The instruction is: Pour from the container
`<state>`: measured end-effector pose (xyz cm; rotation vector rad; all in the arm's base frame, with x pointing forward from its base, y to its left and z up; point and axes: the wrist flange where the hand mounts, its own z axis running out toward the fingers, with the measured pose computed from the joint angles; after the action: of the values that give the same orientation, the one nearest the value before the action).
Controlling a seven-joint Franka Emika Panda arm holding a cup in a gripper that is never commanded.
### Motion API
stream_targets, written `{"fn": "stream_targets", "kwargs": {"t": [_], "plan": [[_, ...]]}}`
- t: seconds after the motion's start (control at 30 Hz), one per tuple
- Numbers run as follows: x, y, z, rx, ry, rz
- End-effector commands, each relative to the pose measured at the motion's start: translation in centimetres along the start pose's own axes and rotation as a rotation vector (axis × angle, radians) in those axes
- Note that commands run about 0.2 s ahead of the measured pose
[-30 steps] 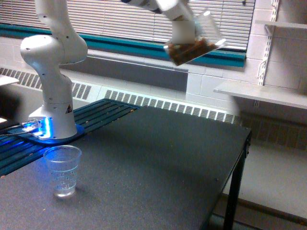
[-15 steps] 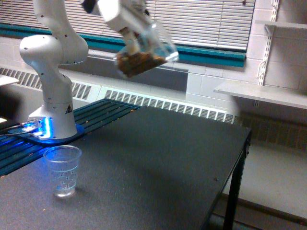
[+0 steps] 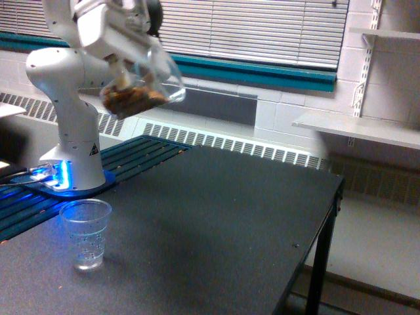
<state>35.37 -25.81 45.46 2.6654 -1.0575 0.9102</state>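
One tilted container (image 3: 146,86), now farther left; one small cup (image 3: 85,234) below.

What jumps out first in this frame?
The tilted clear container with brown contents, held high in the pincer at the exterior view's upper left, in front of the white arm. Below it, a small empty clear cup stands upright on the dark table near the left edge, apart from the container. Blue light glows at the arm's base.
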Motion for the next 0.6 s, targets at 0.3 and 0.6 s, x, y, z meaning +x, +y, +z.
{"fn": "stream_targets", "kwargs": {"t": [0.3, 0.6], "plan": [[-7.4, 5.1, 1.1, -0.061, -0.052, -0.063], [-10.7, 8.1, 0.9, -0.120, -0.100, -0.037]]}}
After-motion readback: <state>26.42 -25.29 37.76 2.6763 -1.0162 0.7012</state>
